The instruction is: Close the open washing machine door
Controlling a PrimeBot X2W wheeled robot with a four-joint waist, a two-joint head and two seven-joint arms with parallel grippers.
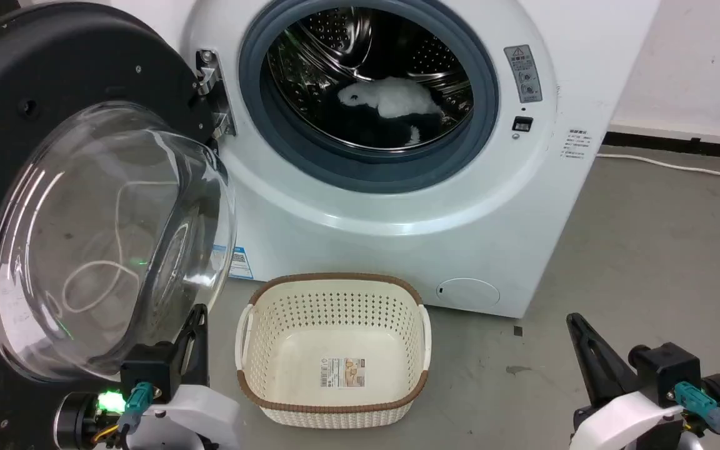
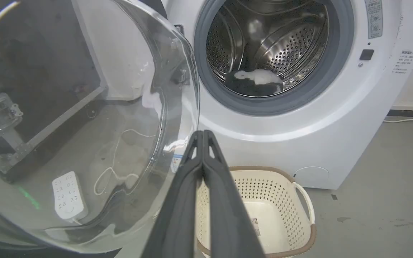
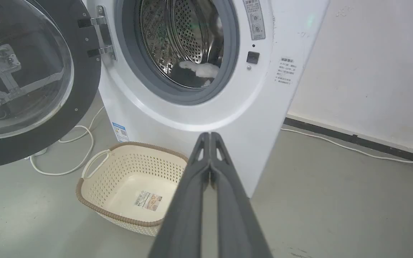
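Straight ahead: washing machine (image 1: 397, 206), a white front-loader on the grey floor (image 1: 647, 262), with its round opening uncovered.
Door: washing machine door (image 1: 104, 244) is swung wide open on my left, hung on the hinge (image 1: 210, 81) at the left side of the opening. It has a black rim, and the clear glass bulge faces me.
Opening: grey gasket (image 1: 366, 172) rings the steel drum (image 1: 335, 56). A white and dark bundle of laundry (image 1: 391, 103) lies at the drum's bottom.
Left tool: my left tool (image 2: 203, 133) has its fingers pressed together on nothing. The tips are just beside the lower right edge of the glass bulge, and I cannot tell if they touch it.
Right tool: my right tool (image 3: 209, 134) has its fingers together too, gripping nothing. It is low on my right over the floor, well apart from the door.
Basket: cream perforated basket (image 1: 335, 278) with a brown rim sits on the floor just before the machine, between my two tools. A paper label is on its bottom.
Sticker: blue sticker (image 1: 239, 262) is low on the machine front, beside the glass bulge.
Through the glass: white power strip (image 2: 68, 195) and a loop of white cord lie on the floor behind the door.
Wall side: white cable (image 1: 666, 165) runs along the floor on my right.
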